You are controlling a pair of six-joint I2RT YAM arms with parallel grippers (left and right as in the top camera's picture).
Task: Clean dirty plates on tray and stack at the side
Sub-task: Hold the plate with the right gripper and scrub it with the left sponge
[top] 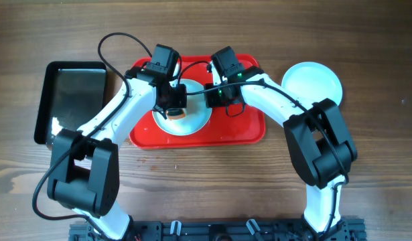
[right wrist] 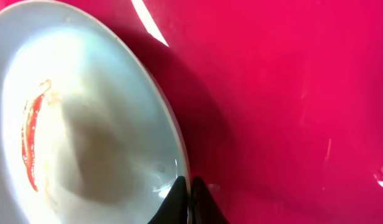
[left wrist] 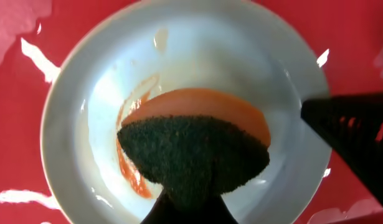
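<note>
A pale plate (top: 192,124) with an orange sauce smear (left wrist: 132,174) lies on the red tray (top: 246,130). My left gripper (top: 172,100) is shut on a sponge (left wrist: 191,149) with an orange body and a dark scouring face, and presses it onto the plate (left wrist: 210,56). My right gripper (top: 216,100) is shut on the plate's right rim, one finger inside and one outside (right wrist: 190,199). The right wrist view shows the plate (right wrist: 85,124) with a red streak on the tray (right wrist: 291,93). A second, clean plate (top: 313,82) lies on the table right of the tray. A third plate is not in view.
A glossy black tray (top: 72,94) lies on the wooden table left of the red tray. Both arms reach over the red tray from the near side, with cables looping above it.
</note>
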